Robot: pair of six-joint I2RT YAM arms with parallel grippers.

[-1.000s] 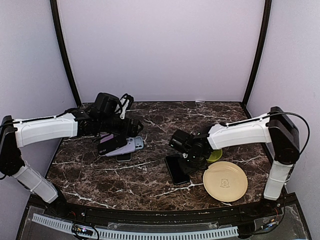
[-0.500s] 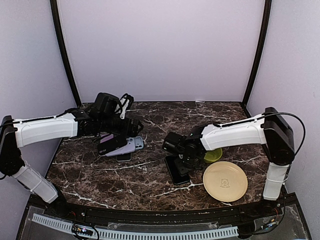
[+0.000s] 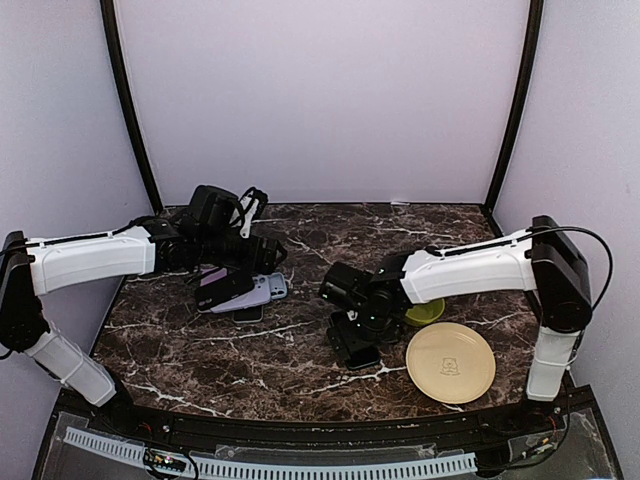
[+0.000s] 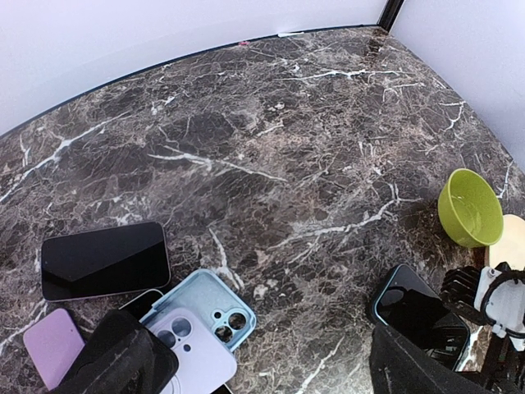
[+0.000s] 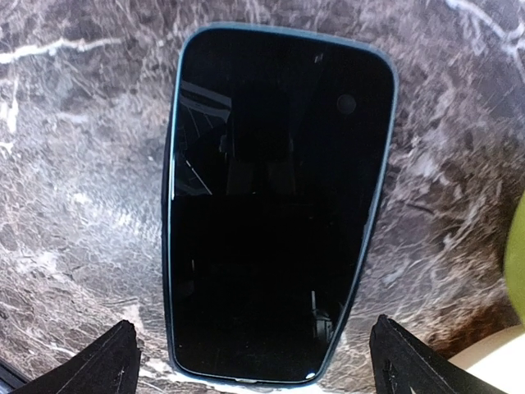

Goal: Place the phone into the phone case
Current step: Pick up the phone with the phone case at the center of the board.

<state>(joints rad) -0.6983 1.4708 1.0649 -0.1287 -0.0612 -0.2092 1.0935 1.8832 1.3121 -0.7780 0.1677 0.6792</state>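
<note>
A phone [image 5: 275, 205] with a black screen lies face up on the marble table, with a thin blue case rim round its edge. It also shows in the top view as the phone [image 3: 356, 346] and in the left wrist view as the phone [image 4: 417, 314]. My right gripper [image 5: 262, 361] hangs open just over the phone's near end, a finger on each side and nothing held. My left gripper [image 4: 271, 369] is open above a pile of cases: a light blue case [image 4: 215, 302] and a lilac case [image 4: 176, 357].
A second black-screened phone [image 4: 105, 259] and a pink case [image 4: 51, 345] lie by the pile. A green bowl [image 3: 426, 312] and a cream plate [image 3: 450, 362] sit right of the right gripper [image 3: 355, 312]. Black posts stand at the back corners.
My right gripper has opened wide and shifted left, now over the phone. The left arm has not moved.
</note>
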